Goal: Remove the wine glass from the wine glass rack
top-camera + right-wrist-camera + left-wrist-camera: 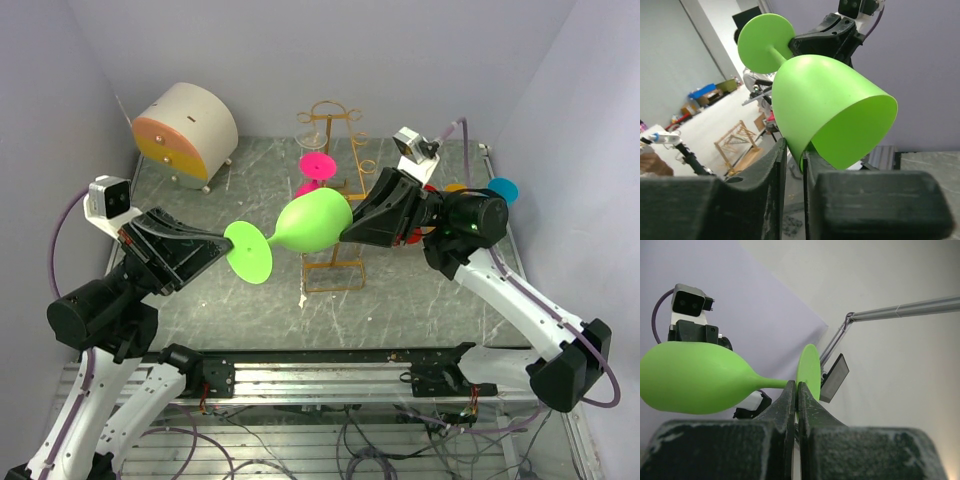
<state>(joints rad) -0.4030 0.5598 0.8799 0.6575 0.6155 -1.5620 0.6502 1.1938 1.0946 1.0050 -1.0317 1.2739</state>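
Your green wine glass (312, 222) is off the rack (327, 128), lying sideways in mid-air just in front of it, above the table (420, 300). L gripper (222, 243) is clamped on the foot's edge. R gripper (350, 225) is closing on the bowl's rim wall. A pink glass (318, 165) hangs on the rack behind.

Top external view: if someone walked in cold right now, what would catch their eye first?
The bright green wine glass, lying sideways in mid-air over the middle of the table, held from one end: the left hand pinches its foot and the right hand has its fingers either side of the bowl's rim. Behind it stands the golden wire rack with a pink glass on it.
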